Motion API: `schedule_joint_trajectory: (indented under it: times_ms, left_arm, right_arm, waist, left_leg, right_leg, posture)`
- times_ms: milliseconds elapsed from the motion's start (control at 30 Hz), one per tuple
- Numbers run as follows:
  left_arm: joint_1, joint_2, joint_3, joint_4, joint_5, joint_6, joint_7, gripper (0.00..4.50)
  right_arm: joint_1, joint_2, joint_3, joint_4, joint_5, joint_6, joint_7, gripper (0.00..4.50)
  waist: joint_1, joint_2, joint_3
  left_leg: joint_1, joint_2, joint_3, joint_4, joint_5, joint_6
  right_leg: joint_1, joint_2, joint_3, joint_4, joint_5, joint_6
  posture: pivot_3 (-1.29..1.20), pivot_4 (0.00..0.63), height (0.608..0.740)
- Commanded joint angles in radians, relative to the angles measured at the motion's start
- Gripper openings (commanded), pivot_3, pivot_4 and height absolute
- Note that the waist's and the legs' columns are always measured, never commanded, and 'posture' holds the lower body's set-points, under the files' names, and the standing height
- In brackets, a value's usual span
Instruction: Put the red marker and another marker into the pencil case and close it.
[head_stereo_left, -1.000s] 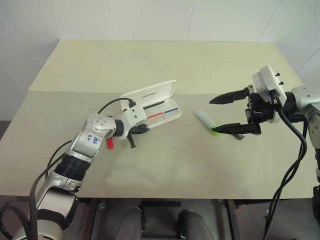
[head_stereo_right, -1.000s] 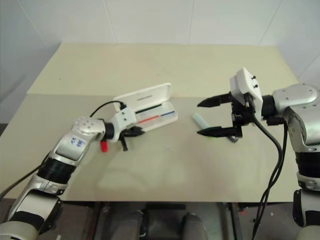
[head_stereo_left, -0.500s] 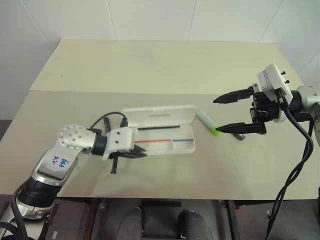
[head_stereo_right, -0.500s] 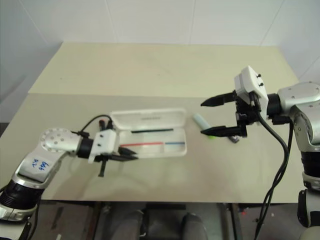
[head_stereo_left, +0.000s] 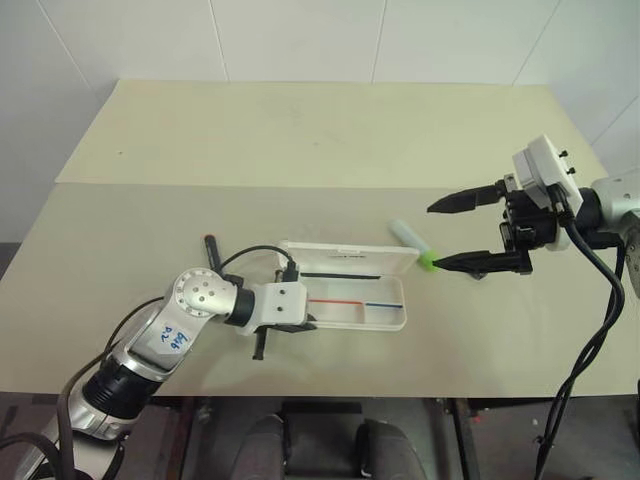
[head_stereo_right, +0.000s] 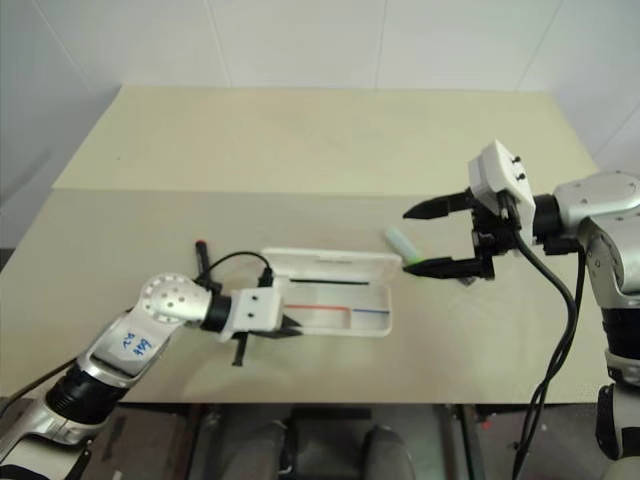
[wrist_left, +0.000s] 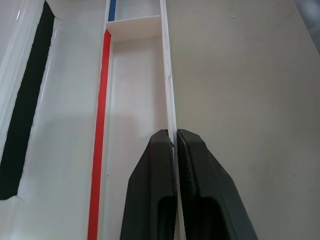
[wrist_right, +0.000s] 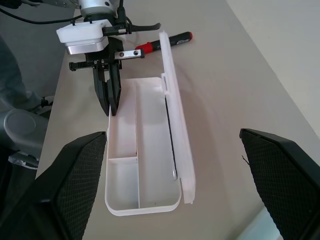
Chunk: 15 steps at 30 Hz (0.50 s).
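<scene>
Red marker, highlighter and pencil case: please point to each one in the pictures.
Red marker (wrist_right: 167, 40), right wrist view, on its dark barrel.
Highlighter (head_stereo_left: 404, 232), left eye view, on its pale barrel.
Pencil case (head_stereo_left: 392, 322), left eye view, on the tray's near wall.

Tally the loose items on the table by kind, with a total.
Markers: 2 (red marker, highlighter)
Cases: 1 (case, open)
Dark clip: 1 (clip, partly hidden)
Total: 4
</scene>
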<state>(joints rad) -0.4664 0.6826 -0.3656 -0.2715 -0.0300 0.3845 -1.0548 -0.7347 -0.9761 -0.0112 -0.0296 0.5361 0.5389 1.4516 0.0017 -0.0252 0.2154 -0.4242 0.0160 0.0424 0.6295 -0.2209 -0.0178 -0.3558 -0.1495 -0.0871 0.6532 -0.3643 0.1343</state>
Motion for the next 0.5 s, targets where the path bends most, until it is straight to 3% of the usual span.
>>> schedule_joint_trajectory:
  times_ms: [33,367,500]
  left_arm:
    - [-0.005,-0.009,0.002,-0.048,-0.009,0.051,0.007,1.17]
    - [0.007,0.012,0.031,-0.163,-0.089,0.179,-0.032,4.48]
    - [0.014,0.02,0.053,-0.216,-0.142,0.21,-0.042,4.48]
  right_arm:
    - [-0.006,-0.025,-0.055,-0.021,0.016,-0.013,0.0,4.5]
    - [-0.019,-0.017,-0.044,-0.003,0.009,-0.023,0.002,4.5]
    - [-0.029,-0.012,-0.036,0.007,0.005,-0.027,0.003,4.5]
  waist:
    - [0.0,0.0,0.0]
    - [0.0,0.0,0.0]
    - [0.0,0.0,0.0]
  left_leg:
    - [0.0,0.0,0.0,0.0,0.0,0.0]
    - [0.0,0.0,0.0,0.0,0.0,0.0]
    - [0.0,0.0,0.0,0.0,0.0,0.0]
  right_leg:
    - [0.0,0.0,0.0,0.0,0.0,0.0]
    - [0.0,0.0,0.0,0.0,0.0,0.0]
    - [0.0,0.0,0.0,0.0,0.0,0.0]
  posture:
    - [0.0,0.15,0.74]
    - [0.0,0.15,0.74]
    - [0.0,0.15,0.74]
